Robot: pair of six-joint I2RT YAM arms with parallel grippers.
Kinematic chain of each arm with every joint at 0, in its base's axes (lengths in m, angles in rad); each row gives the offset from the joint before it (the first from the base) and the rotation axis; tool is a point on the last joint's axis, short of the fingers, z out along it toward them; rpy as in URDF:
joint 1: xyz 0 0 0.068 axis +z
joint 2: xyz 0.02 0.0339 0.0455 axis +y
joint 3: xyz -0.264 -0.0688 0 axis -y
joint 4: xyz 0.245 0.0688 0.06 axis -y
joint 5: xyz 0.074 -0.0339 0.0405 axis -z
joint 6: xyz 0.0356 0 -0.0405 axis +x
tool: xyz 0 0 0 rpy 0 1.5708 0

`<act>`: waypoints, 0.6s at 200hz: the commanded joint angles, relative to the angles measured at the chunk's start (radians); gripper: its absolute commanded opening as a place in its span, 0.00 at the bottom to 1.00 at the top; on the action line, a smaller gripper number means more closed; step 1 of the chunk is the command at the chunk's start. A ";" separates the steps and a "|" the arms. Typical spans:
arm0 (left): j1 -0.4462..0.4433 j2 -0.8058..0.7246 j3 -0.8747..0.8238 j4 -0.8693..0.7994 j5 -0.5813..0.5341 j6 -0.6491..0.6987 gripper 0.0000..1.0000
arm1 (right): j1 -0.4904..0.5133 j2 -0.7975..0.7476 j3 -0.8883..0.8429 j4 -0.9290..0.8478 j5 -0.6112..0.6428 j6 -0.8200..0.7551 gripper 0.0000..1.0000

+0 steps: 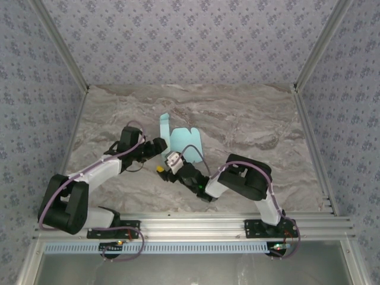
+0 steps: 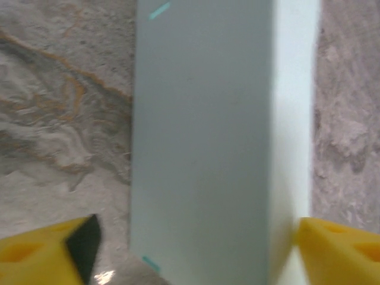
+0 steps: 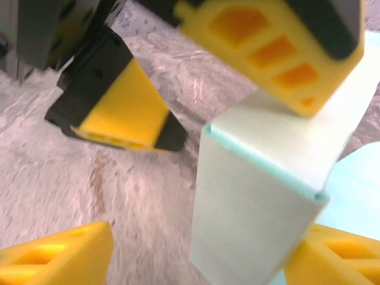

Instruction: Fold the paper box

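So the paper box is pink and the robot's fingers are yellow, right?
Not pink. The box is light aqua-blue, as the top view shows. The fingers are yellow, yes.

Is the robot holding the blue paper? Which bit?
Nothing looks gripped. The left gripper and right gripper both stand open around a raised flap of the paper box, one finger of each touching it.
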 commanded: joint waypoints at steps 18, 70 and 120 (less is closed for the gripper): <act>0.008 -0.032 0.099 -0.179 -0.020 0.160 0.99 | -0.017 -0.088 -0.128 0.091 -0.151 -0.018 0.75; 0.002 -0.084 0.240 -0.352 0.095 0.270 0.99 | -0.038 -0.272 -0.230 0.038 -0.149 -0.069 0.75; -0.080 -0.062 0.296 -0.504 0.014 0.287 0.99 | -0.210 -0.445 -0.307 0.006 -0.261 -0.056 0.75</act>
